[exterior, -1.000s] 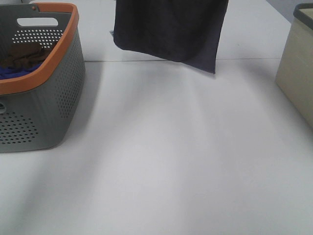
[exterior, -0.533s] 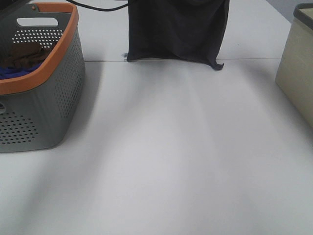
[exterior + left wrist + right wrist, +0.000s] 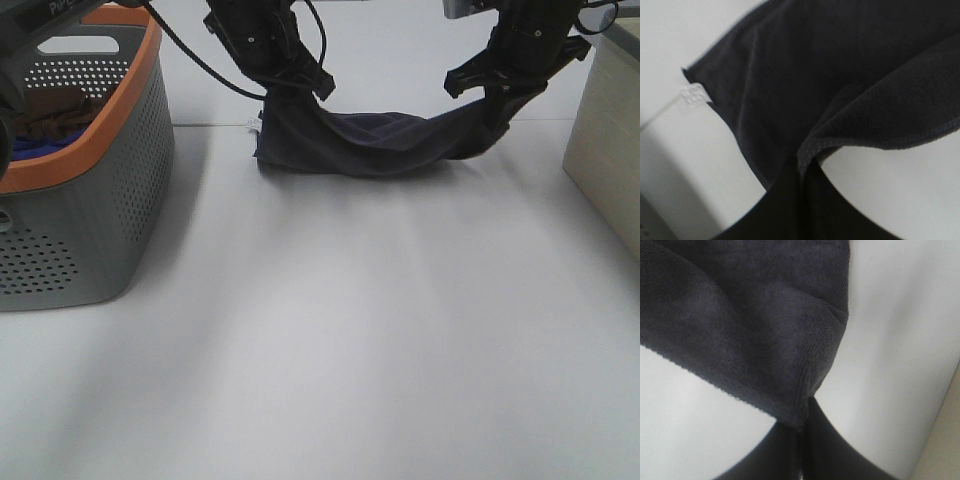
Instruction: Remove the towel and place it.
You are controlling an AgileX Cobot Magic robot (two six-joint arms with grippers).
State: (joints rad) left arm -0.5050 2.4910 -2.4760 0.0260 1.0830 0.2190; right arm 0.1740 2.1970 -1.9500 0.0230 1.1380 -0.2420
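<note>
White table (image 3: 330, 330), with the towel (image 3: 380, 145) sagging at twelve o'clock. I see left gripper (image 3: 303, 90) and right gripper (image 3: 497, 90) each pinching a corner.

White lettering runs along a dark link of the left arm (image 3: 45, 15) at the far left, above the basket (image 3: 120, 130). The frame's edge cuts it off, and only something like "Par" shows, too blurred to be sure. The small white tag (image 3: 692, 95) at a corner of the towel (image 3: 840, 75) is too blurred to read.
</note>
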